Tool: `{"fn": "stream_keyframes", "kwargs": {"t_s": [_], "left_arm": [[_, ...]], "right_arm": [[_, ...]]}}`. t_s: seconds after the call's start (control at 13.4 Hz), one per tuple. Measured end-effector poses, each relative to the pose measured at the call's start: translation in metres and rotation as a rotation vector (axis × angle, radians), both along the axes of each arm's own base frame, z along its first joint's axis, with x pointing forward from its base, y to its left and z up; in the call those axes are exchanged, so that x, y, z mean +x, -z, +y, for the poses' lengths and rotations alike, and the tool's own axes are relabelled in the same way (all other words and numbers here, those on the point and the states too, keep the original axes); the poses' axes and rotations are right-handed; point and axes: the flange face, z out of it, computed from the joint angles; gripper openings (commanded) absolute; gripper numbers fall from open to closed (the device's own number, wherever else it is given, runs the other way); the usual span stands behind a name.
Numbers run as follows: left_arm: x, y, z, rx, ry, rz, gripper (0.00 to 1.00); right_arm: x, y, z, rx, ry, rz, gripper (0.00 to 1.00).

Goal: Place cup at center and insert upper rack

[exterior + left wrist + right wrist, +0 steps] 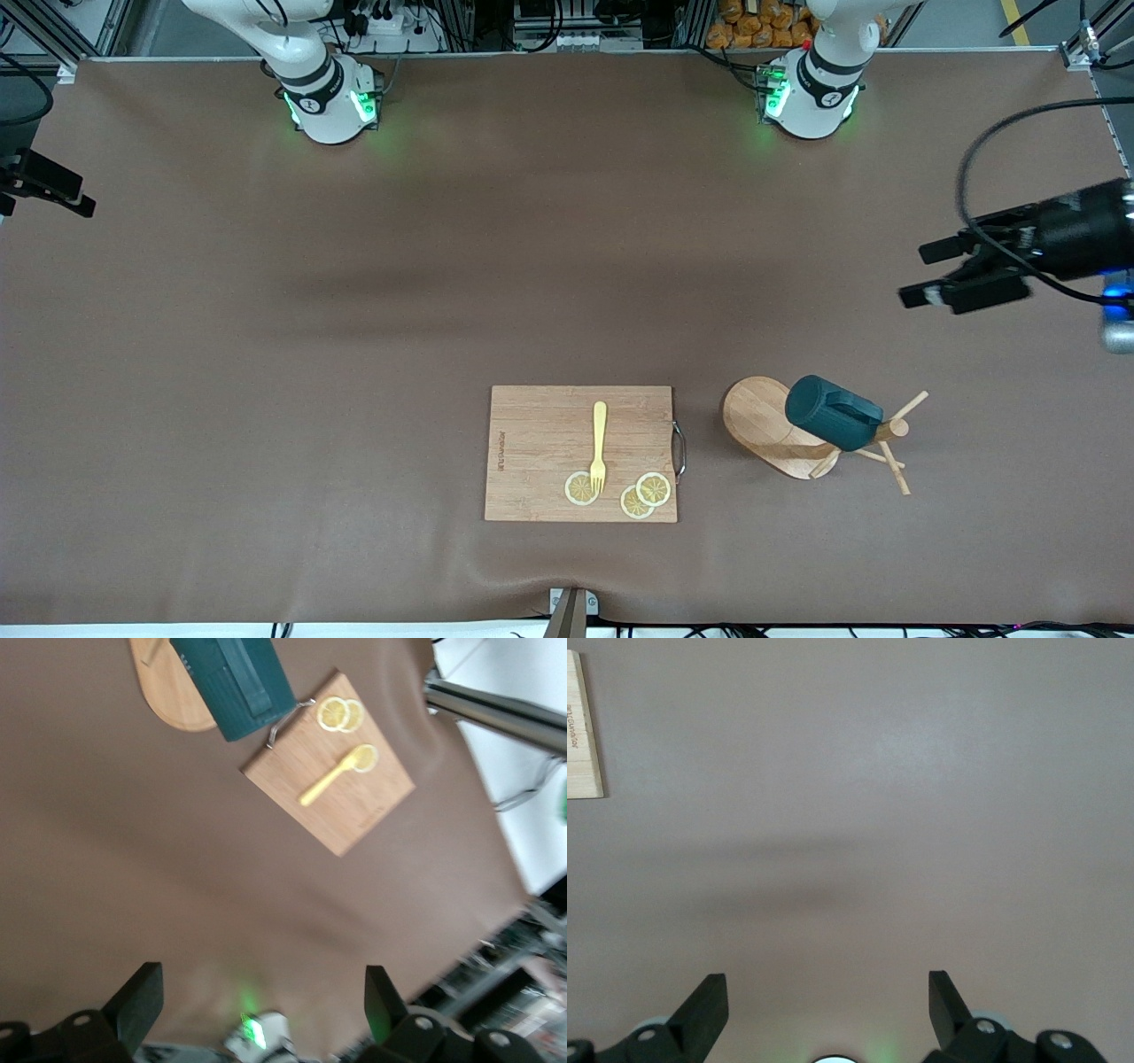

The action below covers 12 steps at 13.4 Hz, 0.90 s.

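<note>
The dark teal cup (833, 412) hangs tilted on a peg of the wooden mug tree (762, 425), which stands on the brown table toward the left arm's end, beside the cutting board. The left wrist view shows the cup (235, 678) over the tree's oval base (173, 695). My left gripper (912, 275) is open and empty, high over the table at the left arm's end; its own view shows it spread wide (263, 1001). My right gripper (80, 197) is open and empty, up at the right arm's end; its own view shows only bare table between the fingers (828, 1005).
A rectangular wooden cutting board (540, 452) lies near the table's front edge with a yellow fork (599, 443) and three lemon slices (645, 494) on it. It also shows in the left wrist view (354, 806), and its edge in the right wrist view (580, 726).
</note>
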Motion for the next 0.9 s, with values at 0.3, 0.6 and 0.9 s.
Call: {"fn": "stream_keyframes", "kwargs": {"t_s": [0.3, 0.6, 0.9], "left_arm": [[-0.009, 0.003, -0.026, 0.264, 0.187, -0.110, 1.00], [-0.022, -0.016, -0.036, 0.423, 0.360, -0.217, 1.00], [-0.041, -0.022, -0.038, 0.482, 0.429, -0.223, 1.00]], "right_arm": [[0.000, 0.000, 0.000, -0.001, 0.000, 0.000, 1.00], [0.000, 0.000, 0.000, -0.001, 0.000, 0.000, 1.00], [0.000, 0.000, 0.000, -0.002, 0.000, -0.001, 1.00]]}}
